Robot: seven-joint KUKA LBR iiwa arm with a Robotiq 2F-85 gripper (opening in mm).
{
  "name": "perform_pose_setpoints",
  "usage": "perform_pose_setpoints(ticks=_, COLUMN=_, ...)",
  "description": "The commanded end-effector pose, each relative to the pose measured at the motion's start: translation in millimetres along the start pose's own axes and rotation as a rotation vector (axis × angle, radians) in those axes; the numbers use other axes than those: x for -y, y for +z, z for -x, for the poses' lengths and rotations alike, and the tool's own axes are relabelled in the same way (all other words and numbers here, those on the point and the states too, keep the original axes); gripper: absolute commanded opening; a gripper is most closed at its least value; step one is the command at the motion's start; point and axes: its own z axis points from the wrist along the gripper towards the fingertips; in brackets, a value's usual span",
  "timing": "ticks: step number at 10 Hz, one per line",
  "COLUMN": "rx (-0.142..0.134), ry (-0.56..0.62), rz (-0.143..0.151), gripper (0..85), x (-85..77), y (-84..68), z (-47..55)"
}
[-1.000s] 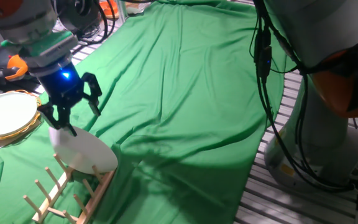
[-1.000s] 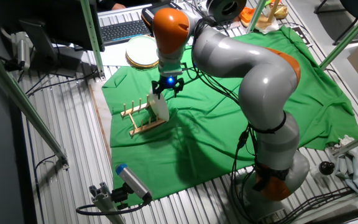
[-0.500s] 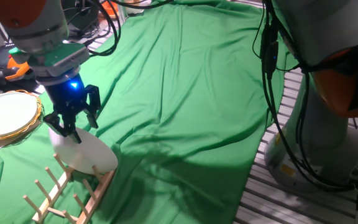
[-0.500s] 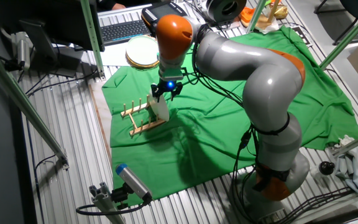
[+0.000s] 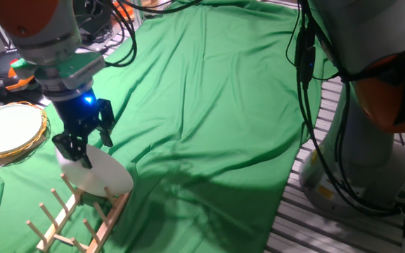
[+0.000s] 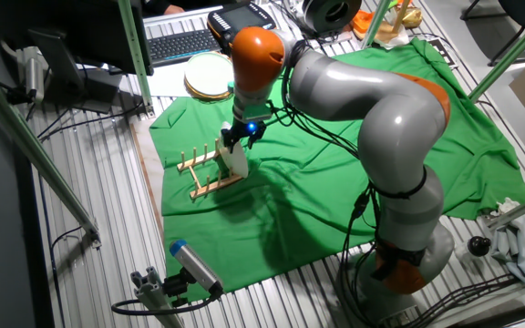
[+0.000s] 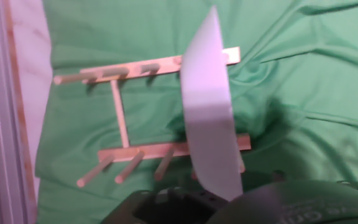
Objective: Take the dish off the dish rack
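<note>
The dish (image 5: 97, 174) is a plain white plate standing on edge at the far end of the light-wood dish rack (image 5: 65, 221). My gripper (image 5: 84, 144) is lowered onto the dish's upper rim, open, with one finger on either side of the rim. In the other fixed view the gripper (image 6: 236, 141) sits right over the dish (image 6: 236, 161) and rack (image 6: 206, 178). The hand view shows the dish (image 7: 209, 118) edge-on across both rails of the rack (image 7: 120, 115), its near rim running down between blurred dark fingers (image 7: 166, 210).
A white plate with a golden woven rim (image 5: 9, 130) lies left of the rack, off the green cloth (image 5: 209, 105). A keyboard (image 6: 176, 44) and cables lie behind. The arm's base (image 6: 399, 255) stands at the table's front right.
The gripper has come down onto the dish's top rim and its fingers have drawn in somewhat. The dish and rack have not moved.
</note>
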Motion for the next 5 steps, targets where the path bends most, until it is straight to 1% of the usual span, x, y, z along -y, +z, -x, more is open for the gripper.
perform_pose_setpoints(ticks=1, rx=0.004, ry=0.001, rz=0.007, gripper=68.0, x=-1.5, y=3.1, z=-1.4)
perform_pose_setpoints(ticks=2, rx=0.012, ry=-0.001, rz=0.008, gripper=51.0, x=-2.2, y=6.2, z=-1.7)
perform_pose_setpoints(ticks=3, rx=0.016, ry=-0.006, rz=0.019, gripper=51.0, x=-2.4, y=8.4, z=-1.2)
perform_pose_setpoints(ticks=4, rx=0.013, ry=-0.009, rz=0.025, gripper=51.0, x=-2.3, y=9.0, z=-0.8)
perform_pose_setpoints(ticks=5, rx=0.01, ry=-0.012, rz=0.035, gripper=34.0, x=-2.5, y=9.1, z=-0.8)
